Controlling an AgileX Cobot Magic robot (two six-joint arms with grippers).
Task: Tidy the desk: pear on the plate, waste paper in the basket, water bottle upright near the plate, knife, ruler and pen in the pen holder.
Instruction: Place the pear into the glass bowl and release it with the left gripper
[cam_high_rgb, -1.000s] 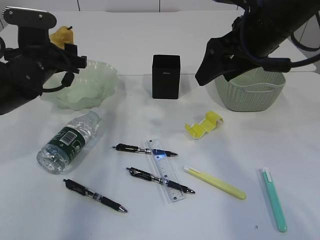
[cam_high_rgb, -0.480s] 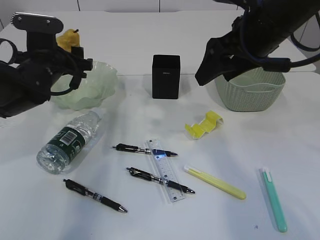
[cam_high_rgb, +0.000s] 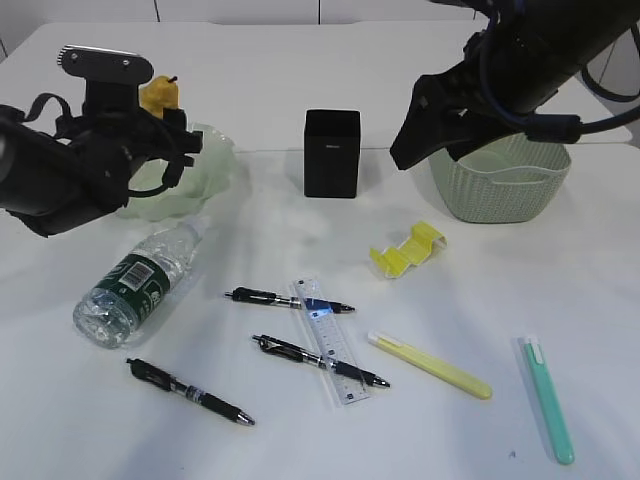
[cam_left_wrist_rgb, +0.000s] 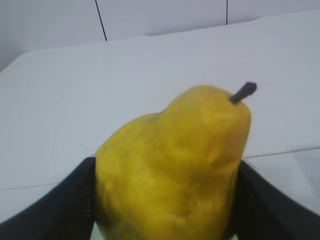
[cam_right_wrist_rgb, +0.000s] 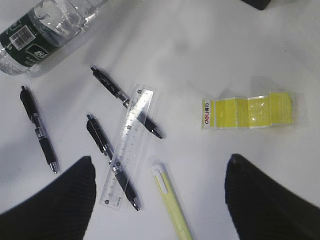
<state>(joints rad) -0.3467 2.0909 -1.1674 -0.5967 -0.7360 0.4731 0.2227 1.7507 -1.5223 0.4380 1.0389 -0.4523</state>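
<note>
Left end effector (cam_left_wrist_rgb: 165, 200) is closed on the yellow pear (cam_left_wrist_rgb: 172, 165), held stem-up above the green plate (cam_high_rgb: 205, 165) at the counter's (cam_high_rgb: 500, 300) far left. Right end effector (cam_right_wrist_rgb: 160, 195) hangs w/ jaws spread wide, holding nothing, over ruler (cam_right_wrist_rgb: 128, 145) & pens. Water bottle (cam_high_rgb: 135, 280) lies on its side near the plate. Pen holder (cam_high_rgb: 332, 152) stands mid-counter; basket (cam_high_rgb: 500, 185) at right.

The pear (cam_left_wrist_rgb: 172, 167) is mottled yellow with a dark stem. The plate (cam_high_rgb: 205, 175) is pale translucent green, the basket (cam_high_rgb: 500, 190) a muted sage green with a woven texture, the pen holder (cam_high_rgb: 332, 153) plain black. The bottle (cam_high_rgb: 140, 282) is clear with a dark green label. The ruler (cam_right_wrist_rgb: 128, 146) is transparent, the waste paper (cam_right_wrist_rgb: 247, 111) bright yellow, the pens (cam_right_wrist_rgb: 39, 129) black.
</note>
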